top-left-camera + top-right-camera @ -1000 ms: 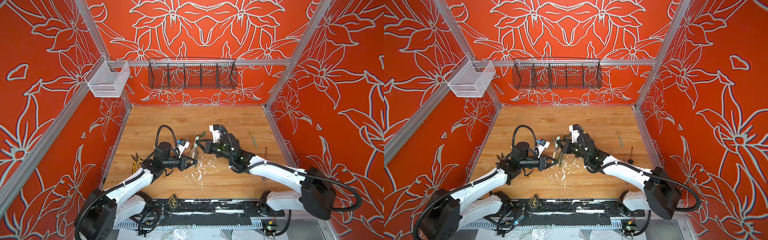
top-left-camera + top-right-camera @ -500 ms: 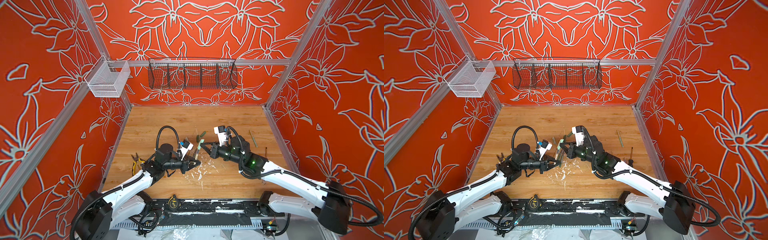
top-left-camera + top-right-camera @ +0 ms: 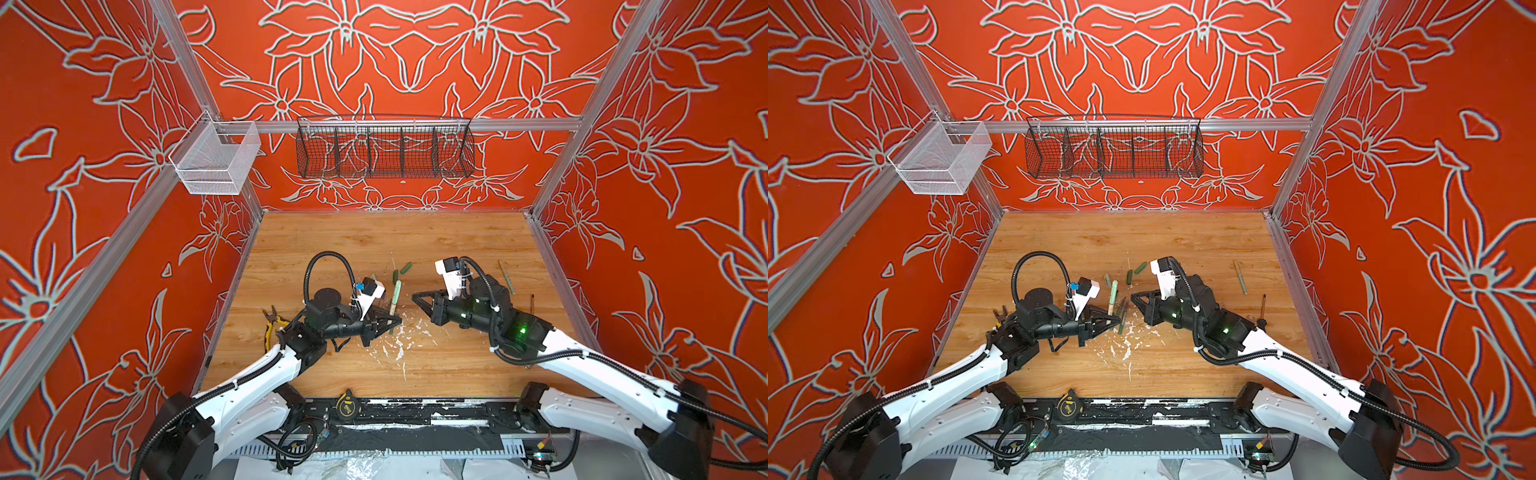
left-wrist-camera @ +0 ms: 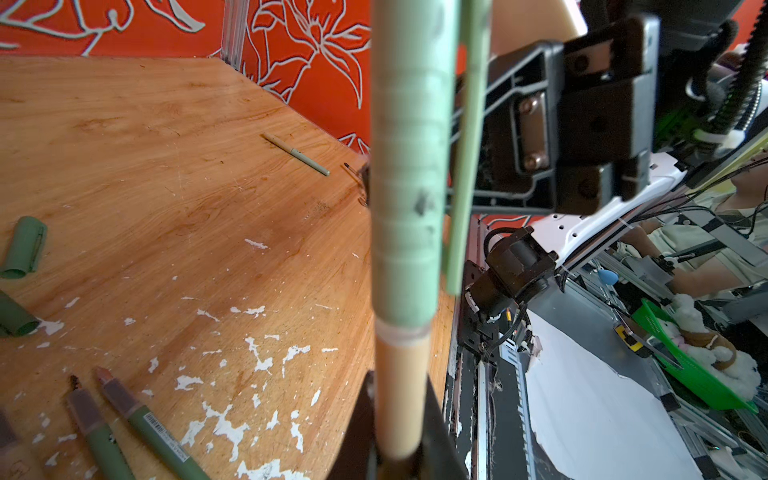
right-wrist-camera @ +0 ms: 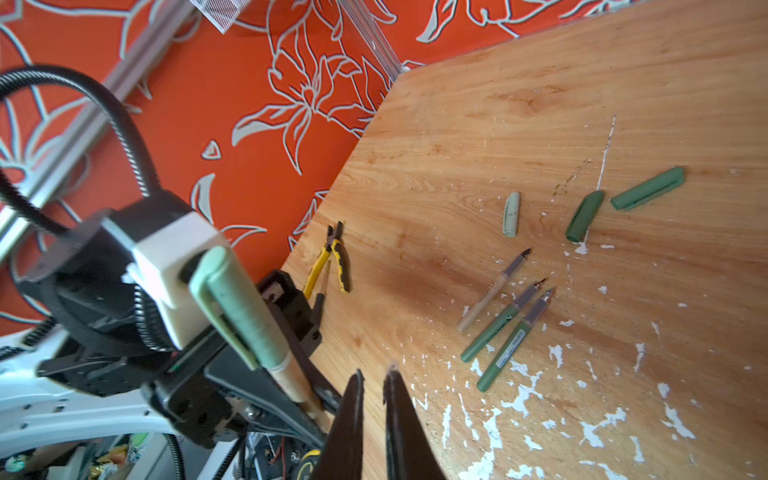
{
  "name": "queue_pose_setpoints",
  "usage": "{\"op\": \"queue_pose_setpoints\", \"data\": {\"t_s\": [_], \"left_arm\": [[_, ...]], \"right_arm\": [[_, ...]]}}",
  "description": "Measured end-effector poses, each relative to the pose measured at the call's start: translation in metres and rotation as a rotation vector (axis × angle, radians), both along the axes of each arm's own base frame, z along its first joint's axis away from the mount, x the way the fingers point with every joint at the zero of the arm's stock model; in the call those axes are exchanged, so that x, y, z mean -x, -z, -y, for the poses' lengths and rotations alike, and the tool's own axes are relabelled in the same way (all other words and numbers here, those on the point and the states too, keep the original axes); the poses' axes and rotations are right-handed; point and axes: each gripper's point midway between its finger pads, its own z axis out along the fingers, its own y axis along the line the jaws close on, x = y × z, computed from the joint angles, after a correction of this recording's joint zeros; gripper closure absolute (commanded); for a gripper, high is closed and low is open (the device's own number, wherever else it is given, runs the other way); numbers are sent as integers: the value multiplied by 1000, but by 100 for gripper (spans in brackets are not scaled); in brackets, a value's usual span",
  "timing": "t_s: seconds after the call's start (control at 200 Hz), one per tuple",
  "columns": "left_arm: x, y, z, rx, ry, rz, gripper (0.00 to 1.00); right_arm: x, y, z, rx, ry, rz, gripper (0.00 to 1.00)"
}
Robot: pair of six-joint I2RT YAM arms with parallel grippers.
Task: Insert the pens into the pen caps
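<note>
My left jaws hold the capped pen (image 3: 396, 293); my right jaws, near it, are a little apart and empty.

1. Left arm (image 3: 249, 374) reaches in from the near left corner, its forearm low and nearly level.
2. Left hand (image 3: 392, 322) points right, its jaws closed on the lower end of a capped pen (image 3: 396, 293).
3. Right arm (image 3: 602, 370) reaches in from the near right corner.
4. Right hand (image 3: 417, 296) points left toward the left hand, near it but apart. Its fingers (image 5: 353, 399) are parted by a narrow gap and hold nothing.
</note>
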Motion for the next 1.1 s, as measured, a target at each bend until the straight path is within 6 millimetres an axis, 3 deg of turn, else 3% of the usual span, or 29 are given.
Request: {"op": "queue_pose_setpoints", "data": {"t_s": [0.165, 0.595, 0.896, 1.101], "left_arm": [[1, -10, -1, 23, 2, 37, 100], [2, -11, -1, 29, 3, 51, 100], [3, -11, 0, 26, 5, 52, 100], [4, -12, 0, 29, 7, 55, 100]], "right_arm": [[8, -11, 0, -12, -45, 50, 56], [9, -26, -26, -61, -147, 72, 41], [10, -46, -45, -98, -199, 100, 38], [7, -48, -52, -99, -203, 104, 48]]}}
